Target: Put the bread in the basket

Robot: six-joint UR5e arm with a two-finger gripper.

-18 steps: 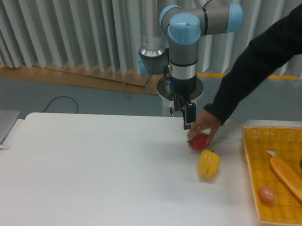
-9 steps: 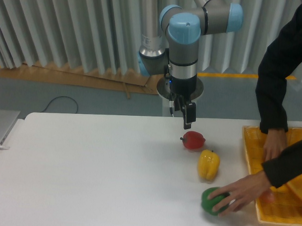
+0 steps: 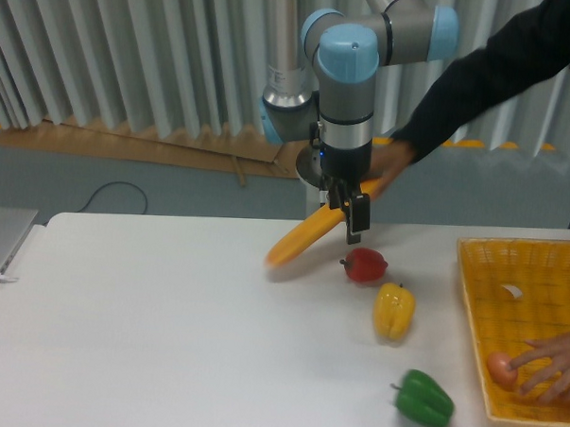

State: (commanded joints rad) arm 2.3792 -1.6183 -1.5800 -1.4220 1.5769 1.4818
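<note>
The bread (image 3: 303, 238), a long orange-yellow loaf, is held in the air by a person's hand (image 3: 389, 164) above the middle of the table, slanting down to the left behind my gripper. My gripper (image 3: 351, 219) hangs above the table near the loaf's middle; its fingers look close together with nothing between them. The yellow woven basket (image 3: 479, 317) sits at the right edge of the table, with a small white tag inside.
A red pepper (image 3: 365, 265), a yellow bell pepper (image 3: 394, 311) and a green pepper (image 3: 424, 399) lie on the white table between my gripper and the basket. A person's second hand (image 3: 553, 365) rests in the basket by a small pinkish egg-like item (image 3: 502, 368). A laptop (image 3: 0, 239) sits at the left edge.
The person has lifted the bread out of the basket and carried it left over the table. The green pepper has been set down and let go. My gripper has not moved.
</note>
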